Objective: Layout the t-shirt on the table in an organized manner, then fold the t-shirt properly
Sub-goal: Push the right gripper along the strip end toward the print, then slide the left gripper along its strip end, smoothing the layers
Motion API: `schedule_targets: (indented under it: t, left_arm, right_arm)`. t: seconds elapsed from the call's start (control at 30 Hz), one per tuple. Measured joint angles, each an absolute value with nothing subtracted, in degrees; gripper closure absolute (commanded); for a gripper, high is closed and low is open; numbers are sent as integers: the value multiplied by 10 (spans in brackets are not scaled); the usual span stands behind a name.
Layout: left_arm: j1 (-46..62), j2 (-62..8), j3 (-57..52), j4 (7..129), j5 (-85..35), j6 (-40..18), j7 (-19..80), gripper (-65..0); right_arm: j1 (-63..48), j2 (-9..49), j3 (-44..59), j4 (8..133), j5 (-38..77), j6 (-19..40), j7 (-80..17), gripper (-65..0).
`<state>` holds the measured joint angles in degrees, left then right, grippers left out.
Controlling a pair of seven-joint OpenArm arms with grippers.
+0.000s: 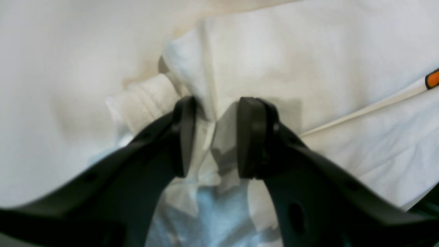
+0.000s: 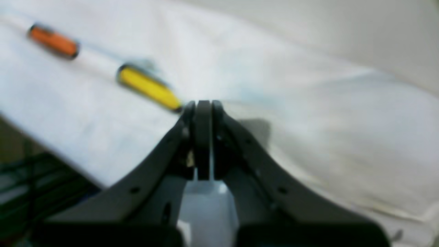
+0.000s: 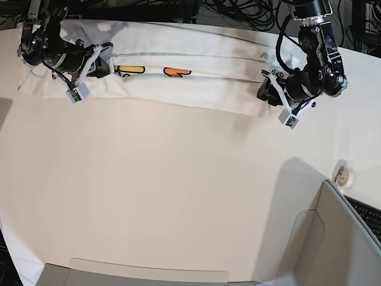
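The white t-shirt point(image 3: 196, 89) lies as a long folded strip along the far side of the table point(image 3: 178, 196), with yellow and orange print on its top layer. At the strip's right end my left gripper point(image 3: 266, 90) stands open. In the left wrist view its fingers point(image 1: 185, 137) straddle a raised pleat of the t-shirt point(image 1: 308, 68). My right gripper point(image 3: 109, 67) is over the strip's left part. In the right wrist view it point(image 2: 203, 104) is shut, with pale cloth showing between the fingers behind the tips, just beside the yellow print point(image 2: 147, 87).
A small white roll point(image 3: 344, 176) sits near the table's right edge. A grey panel point(image 3: 333, 238) with a keyboard point(image 3: 366, 214) fills the near right corner. Black cables point(image 3: 238, 9) lie beyond the far edge, close behind the shirt.
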<state>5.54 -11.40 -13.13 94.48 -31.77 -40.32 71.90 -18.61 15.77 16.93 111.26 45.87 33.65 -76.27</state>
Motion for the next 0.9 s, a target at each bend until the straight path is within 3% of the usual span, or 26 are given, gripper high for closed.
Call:
schedule_targets:
  t: [0.23,0.5,0.7,0.9]
  left_arm:
    - [55,-114,-131,945,-318,-403,719,-211]
    - [46,-123,-136,945,-322,-403,730,-214]
    - [37,-129,-199,941,-306,-403,748,-217]
    - [35,-130,-204,940,-306,-401,750,-275]
  right_arm:
    - [-189,208,163,1152,586,337,-762,0]
    - [-185,206,165,1151,588,337,-761,0]
    - [-184,203,227,1150,587,337,-761,0]
    - [-184,203,244,1149,587,337,-761,0]
